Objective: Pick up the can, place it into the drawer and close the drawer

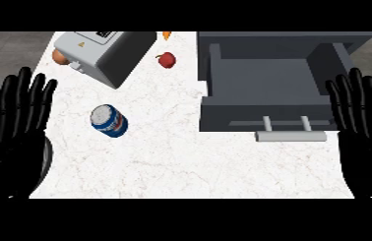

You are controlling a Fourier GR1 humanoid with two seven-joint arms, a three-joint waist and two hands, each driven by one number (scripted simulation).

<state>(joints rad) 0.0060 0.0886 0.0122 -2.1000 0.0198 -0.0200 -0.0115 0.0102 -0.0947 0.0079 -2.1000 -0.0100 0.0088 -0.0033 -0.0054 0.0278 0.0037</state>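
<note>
the left hand rests at the view's left edge, fingers straight and pointing up, holding nothing. the right hand rests the same way at the right edge, fingers spread and empty, just beside the drawer's right wall. the can stands upright on the white marbled worktop, to the right of the left hand and apart from it, well left of the drawer. the grey drawer stands pulled open, its pale handle jutting toward the near side. behind the can sits a silver toaster, with a red apple between toaster and drawer.
</note>
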